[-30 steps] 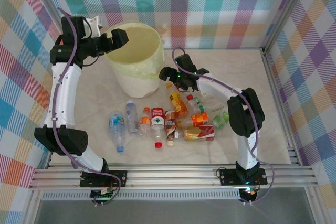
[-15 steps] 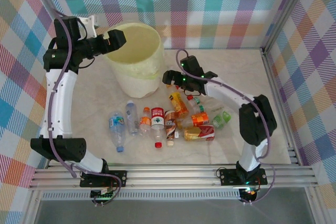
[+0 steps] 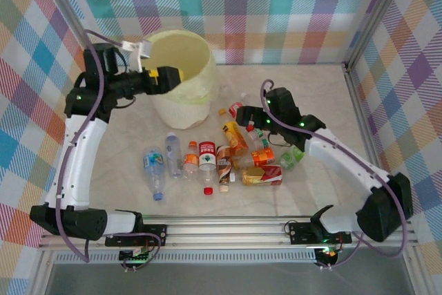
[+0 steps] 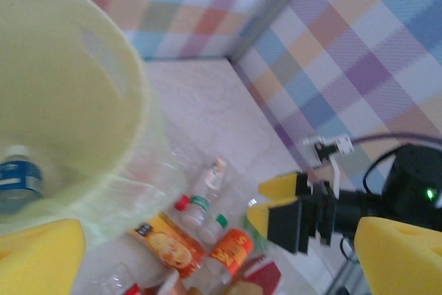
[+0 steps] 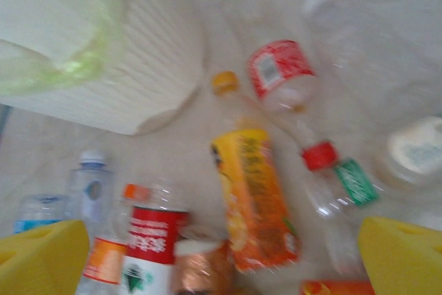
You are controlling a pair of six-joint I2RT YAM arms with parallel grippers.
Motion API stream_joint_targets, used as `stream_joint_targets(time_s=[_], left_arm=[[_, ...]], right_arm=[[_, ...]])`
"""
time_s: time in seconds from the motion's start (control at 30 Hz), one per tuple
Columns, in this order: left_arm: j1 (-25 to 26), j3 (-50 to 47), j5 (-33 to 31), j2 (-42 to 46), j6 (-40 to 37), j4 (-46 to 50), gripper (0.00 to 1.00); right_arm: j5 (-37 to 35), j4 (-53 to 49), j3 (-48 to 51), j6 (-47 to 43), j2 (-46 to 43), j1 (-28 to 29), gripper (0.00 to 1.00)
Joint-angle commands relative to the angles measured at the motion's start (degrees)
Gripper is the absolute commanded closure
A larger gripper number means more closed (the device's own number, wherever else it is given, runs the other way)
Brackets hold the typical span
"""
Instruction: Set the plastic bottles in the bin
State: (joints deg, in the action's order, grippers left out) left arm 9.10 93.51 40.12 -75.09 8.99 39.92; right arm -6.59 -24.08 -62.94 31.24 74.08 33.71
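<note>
Nearest the arm bases, the small plastic drink bottles (image 3: pixel 207 158) are lying in a loose cluster on the pale marble-look bench (image 3: pixel 311 88). That pile is sitting exactly as it was half a second ago. The clear bottle with the blue label (image 3: pixel 153 167) is lying at the left end, and the red-labelled bottle (image 3: pixel 262 175) is lying on its side toward the right.

A bit further out, the right gripper (image 3: pixel 248 115) is hovering over the far edge of the cluster. In its wrist view the amber bottle with the orange-yellow label (image 5: pixel 252 198) is lying below it. Its jaws are spread wide with nothing between them, yellow pads (image 5: pixel 41 257) showing at both bottom corners. It's been sliding right, away from the bin, and the right arm's elbow is now swinging out toward the near right corner.

Furthest back, the round pale-yellow bin with the yellowish liner (image 3: pixel 181 105) is standing at the far left of the bench, just beyond the bottles. The left gripper (image 3: pixel 166 76) is hanging over its near-left rim, jaws also spread and empty. It's been shifting in from the outer left rim. The left wrist view is showing one blue-labelled bottle (image 4: pixel 17 179) lying inside the bin.
</note>
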Motion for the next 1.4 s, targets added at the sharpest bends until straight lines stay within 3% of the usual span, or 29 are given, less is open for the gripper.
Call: stream_joint_targets(time_s=[0.0, 0.13, 0.33, 0.6, 0.8, 1.1, 1.27, 1.37], left_arm=[[5.1, -4.0, 3.1, 3.5, -3.4, -3.7, 0.0], [13.1, -7.6, 1.4, 4.6, -5.2, -5.5, 0.0], [24.2, -13.3, -5.1, 3.9, -5.7, -12.8, 0.0], [34.0, -8.0, -5.3, -6.1, -7.2, -11.7, 0.0], [38.0, -5.4, -12.1, -11.2, -7.4, -8.9, 0.0], [39.1, -6.3, -22.4, -13.4, -5.0, -6.2, 0.0], [39.2, -5.5, -17.1, -15.4, -6.9, -4.7, 0.0], [40.0, -5.7, -19.8, -15.0, -8.9, -4.2, 0.0]], right_arm=[[-10.9, -11.7, 1.3, 4.0, -4.0, -0.4, 0.0], [-14.1, -19.8, 4.6, 10.2, -9.2, -1.7, 0.01], [-9.6, -23.3, 11.8, 13.8, -16.3, -6.8, 0.12], [-3.2, -24.0, 18.3, 13.6, -18.5, -17.7, 0.26], [-0.8, -19.6, 20.8, 11.0, -16.3, -22.7, 0.31], [3.3, -12.8, 20.9, 8.8, -10.0, -25.1, 0.33], [4.2, -10.5, 20.6, 8.9, -6.2, -25.5, 0.33], [4.0, -9.3, 20.3, 9.0, -4.0, -25.5, 0.32]])
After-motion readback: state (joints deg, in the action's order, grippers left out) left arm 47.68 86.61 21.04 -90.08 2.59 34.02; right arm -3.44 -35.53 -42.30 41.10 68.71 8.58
